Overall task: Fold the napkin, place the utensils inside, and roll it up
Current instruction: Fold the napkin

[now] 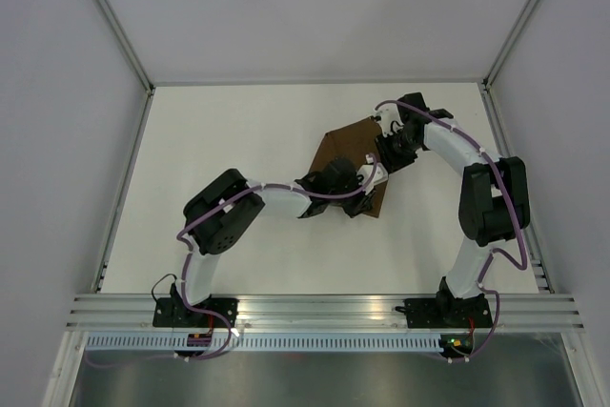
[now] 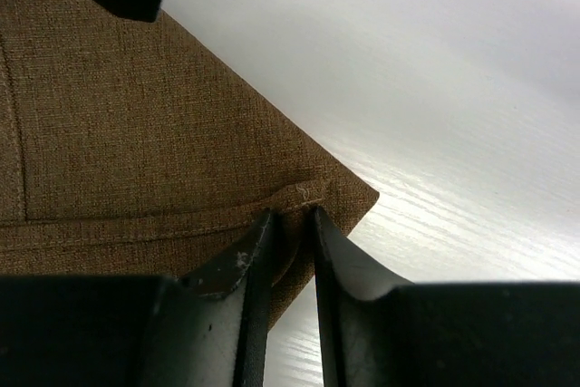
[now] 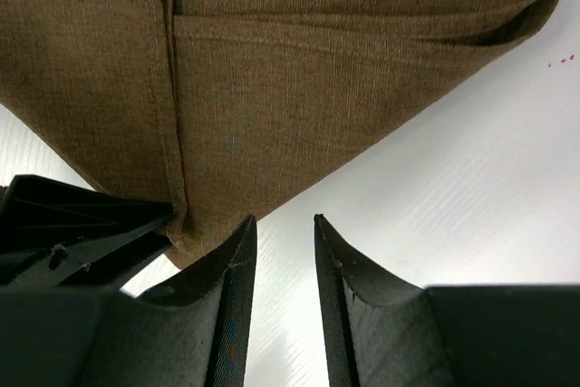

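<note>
The dark-brown napkin (image 1: 343, 152) lies folded near the middle of the white table, partly under both grippers. My left gripper (image 1: 368, 182) is at its near right corner. In the left wrist view the jaws (image 2: 292, 216) are part open at the hemmed edge of the napkin (image 2: 136, 133) beside that corner. My right gripper (image 1: 387, 153) is at the napkin's right edge. In the right wrist view it (image 3: 284, 220) is open and empty over bare table, just off the edge of the napkin (image 3: 317, 70). The utensil is out of view.
The white table (image 1: 229, 169) is bounded by grey walls at the back and sides, with metal frame posts (image 1: 114, 26) at the corners. An aluminium rail (image 1: 315, 310) runs along the near edge. The left gripper's fingers (image 3: 72, 224) show in the right wrist view.
</note>
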Robot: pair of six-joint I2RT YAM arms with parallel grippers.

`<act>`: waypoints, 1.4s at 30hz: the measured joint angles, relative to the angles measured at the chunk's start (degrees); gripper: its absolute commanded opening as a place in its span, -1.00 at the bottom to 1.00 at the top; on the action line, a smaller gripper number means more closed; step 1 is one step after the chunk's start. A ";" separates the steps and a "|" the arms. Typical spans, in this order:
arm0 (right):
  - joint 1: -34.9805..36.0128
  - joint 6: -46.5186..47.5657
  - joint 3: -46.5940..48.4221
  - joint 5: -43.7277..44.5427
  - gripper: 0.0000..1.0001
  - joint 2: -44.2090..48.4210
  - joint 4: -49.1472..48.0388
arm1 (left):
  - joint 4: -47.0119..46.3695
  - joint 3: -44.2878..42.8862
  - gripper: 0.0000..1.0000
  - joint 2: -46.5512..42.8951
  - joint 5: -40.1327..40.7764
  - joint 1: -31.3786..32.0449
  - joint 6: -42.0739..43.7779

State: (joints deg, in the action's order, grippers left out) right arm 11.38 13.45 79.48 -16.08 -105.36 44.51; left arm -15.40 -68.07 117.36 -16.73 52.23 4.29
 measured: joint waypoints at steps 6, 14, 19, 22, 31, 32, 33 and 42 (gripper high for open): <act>0.00 -0.35 0.13 0.11 -0.26 -2.49 -0.87 | -0.13 0.02 -0.43 0.00 0.13 1.70 -1.11; 0.00 -0.79 0.20 2.03 -0.26 -8.07 -1.46 | -0.13 0.02 -0.14 0.00 0.42 3.39 -2.03; 0.00 -0.81 1.25 2.71 -0.26 -9.35 -1.33 | -0.13 0.00 -0.10 0.00 1.31 3.96 -2.29; 0.02 -0.79 3.76 2.93 -0.26 -11.08 0.00 | -0.09 -0.33 -0.06 0.04 1.68 4.09 -3.06; 0.02 -0.04 12.09 3.41 -0.26 -16.48 1.25 | 0.28 -3.39 0.06 0.04 2.86 4.22 -4.92; 0.02 0.07 12.57 3.45 -0.26 -16.76 1.22 | 0.28 -3.63 0.08 0.04 3.17 4.22 -5.01; 0.02 0.15 12.87 3.50 -0.26 -16.98 1.20 | 0.28 -3.78 0.08 0.04 3.52 4.24 -5.16; 0.50 0.81 14.08 3.21 -0.25 -17.73 1.57 | 0.68 -3.89 0.14 -0.68 9.16 4.20 -6.40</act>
State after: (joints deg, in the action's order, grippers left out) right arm 11.88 14.26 93.56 -12.86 -123.09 46.09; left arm -14.72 -71.96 116.68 -7.57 56.42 -2.11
